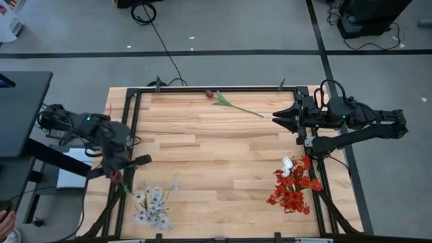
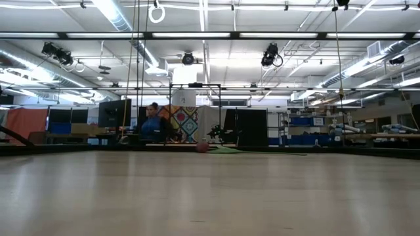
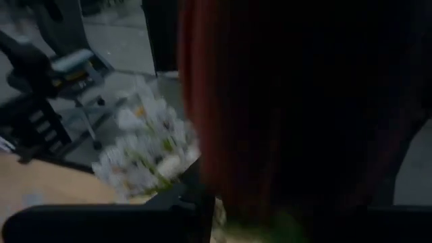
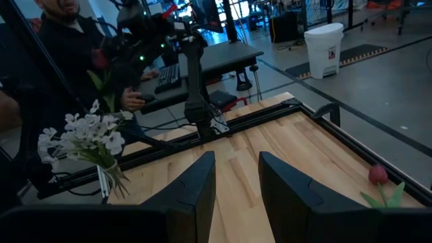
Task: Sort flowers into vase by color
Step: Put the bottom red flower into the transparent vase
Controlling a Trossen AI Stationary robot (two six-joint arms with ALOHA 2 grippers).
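My left gripper [image 1: 120, 174] is over the table's near-left corner, shut on a dark maroon tulip [image 1: 117, 177]. In the left wrist view its bud [image 3: 283, 101] fills the picture. White blossom sprays [image 1: 153, 204] stand beside it in a clear vase [image 4: 104, 179]. Red clustered blooms [image 1: 293, 189] with one white tulip [image 1: 287, 164] stand at the near right. Another maroon tulip [image 1: 219, 98] lies flat by the far edge, also seen in the right wrist view [image 4: 378, 175]. My right gripper [image 1: 278, 119] is open, hovering at the right and pointing left. My left gripper holds the maroon tulip by its green stem [image 3: 270, 226] close under the bud, pinched between the two fingers. The bud stands in front of the camera and hides the exact place of contact. The tulip is lifted clear of the table, its stem and leaf [image 1: 125, 190] hanging below.
A black frame [image 1: 202, 88] runs round the wooden table. A person [image 4: 67, 40] is at a desk with a keyboard beyond the left edge, behind my left arm [image 4: 155, 27]. The middle of the table [image 1: 216, 162] is bare wood.
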